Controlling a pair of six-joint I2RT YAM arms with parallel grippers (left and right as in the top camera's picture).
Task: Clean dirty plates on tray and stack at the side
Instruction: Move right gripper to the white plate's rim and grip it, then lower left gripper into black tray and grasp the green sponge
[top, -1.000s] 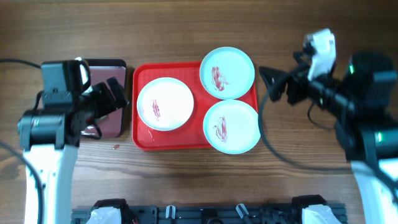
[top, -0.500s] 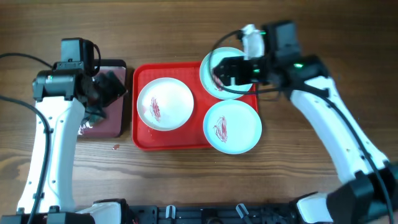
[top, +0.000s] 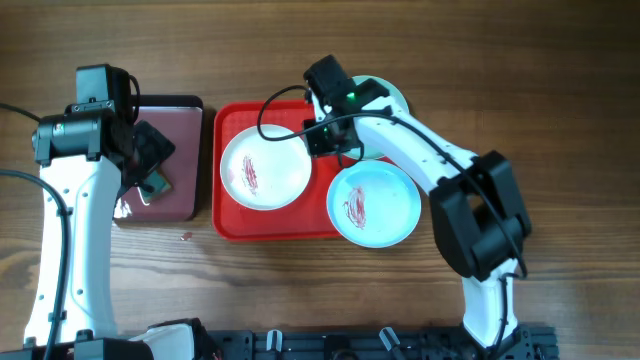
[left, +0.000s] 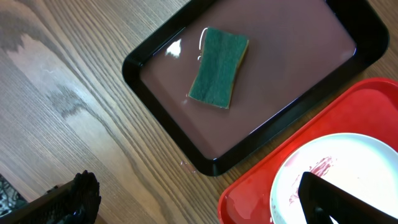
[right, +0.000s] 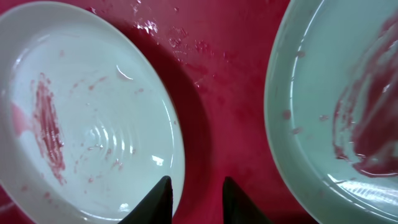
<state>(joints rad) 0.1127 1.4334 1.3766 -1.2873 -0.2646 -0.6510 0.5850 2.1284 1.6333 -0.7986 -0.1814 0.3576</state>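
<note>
Starting at the far left, the left gripper (top: 150, 162) hangs over the maroon tray (top: 186, 135), which sits just beside the red tray's (top: 272, 225) left edge; in the left wrist view its fingers (left: 76, 198) stand wide apart and hold nothing. A green sponge (left: 218, 67) lies flat inside the maroon tray. On the left half of the red tray rests the white plate (top: 265, 167), marked with a reddish smear. The right gripper (top: 325, 135) hovers over the red tray's bare floor just right of the white plate — its fingers (right: 159, 196) are slightly parted, with nothing between them. The far light blue plate (top: 392, 98) sits at the red tray's far right corner, largely hidden by the right arm (top: 420, 150). The near light blue plate (top: 373, 203), also smeared, occupies the near right corner and overhangs the red tray's rim.
</note>
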